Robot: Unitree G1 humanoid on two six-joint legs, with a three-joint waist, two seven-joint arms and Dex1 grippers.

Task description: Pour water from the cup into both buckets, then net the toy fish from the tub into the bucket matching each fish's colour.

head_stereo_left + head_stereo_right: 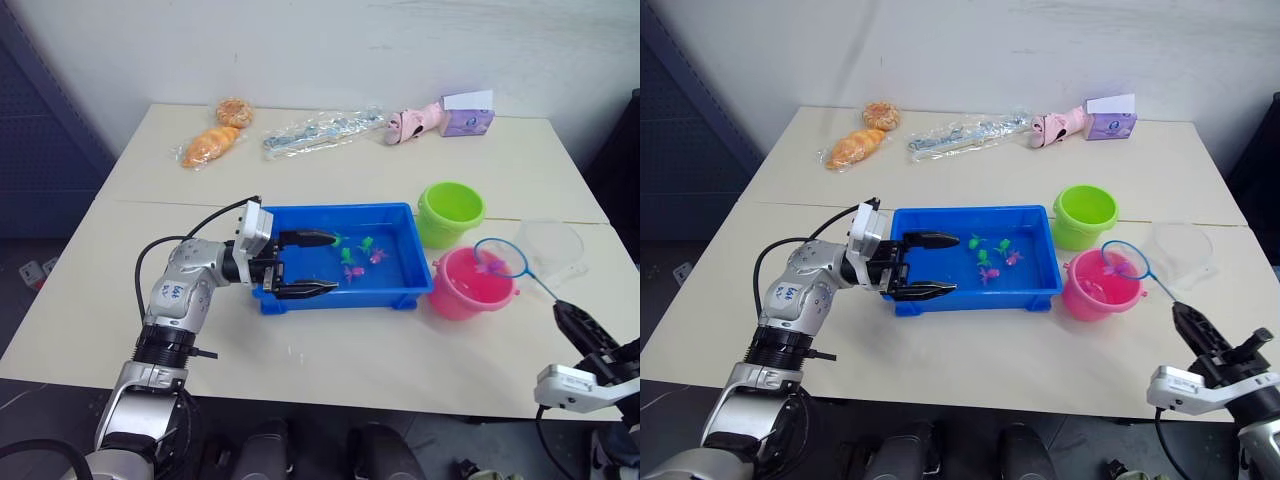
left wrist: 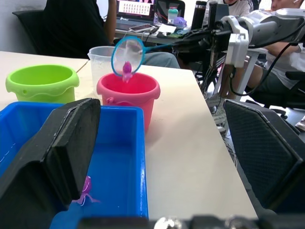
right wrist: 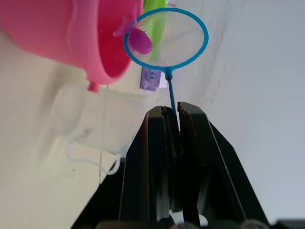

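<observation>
right fingers (image 3: pixel 172 125) clamped on net handle | net (image 1: pixel 500 258) hoop over pink bucket (image 1: pixel 460 285), pink fish (image 3: pixel 139 41) in mesh | left fingers (image 1: pixel 305 263) spread, straddling tub (image 1: pixel 400 296) end wall farthest from pink bucket | fish (image 1: pixel 356 256) in tub | green bucket (image 1: pixel 450 212), cup (image 1: pixel 550 243) beside pink bucket on counter (image 1: pixel 330 350)

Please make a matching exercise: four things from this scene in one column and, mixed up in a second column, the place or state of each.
1. net
2. left pincer
3. cup
4. green bucket

a. open, at the tub's end
b. empty on the table, beside the pink bucket
c. behind the pink bucket
d. above the pink bucket, holding a pink fish

Pairs: 1-d, 2-a, 3-b, 4-c
</observation>
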